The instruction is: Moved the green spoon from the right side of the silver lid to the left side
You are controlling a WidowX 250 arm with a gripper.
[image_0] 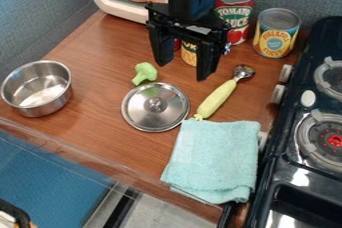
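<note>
1. We find the black gripper (182, 71) over the wooden counter (100, 54), released: its two fingers stand well apart with nothing grasped between them.
2. The folded blue-green cloth (214, 157) lies just below the spoon's handle end. We should keep our grip clear of it, since soft fabric could get pinched and drag along.
3. The silver lid (155, 107) lies flat with its knob (156, 103) up. We would lift over it, because a low carry could knock it.
4. Our green spoon (222, 93) rests on the counter to the lid's right, slanting from the cloth's edge up to the right. We expect it to be light, stiff and hardly fragile.
5. Its yellow-green handle (214, 103) is the thick part, and we would close across its width, near the middle. If it is smooth plastic, it may roll or twist.
6. The metal bowl (244, 71) at the far end looks slick and rounded, perhaps the heavier end, so we would shift our hold slightly towards it, without gripping the bowl itself.
</note>
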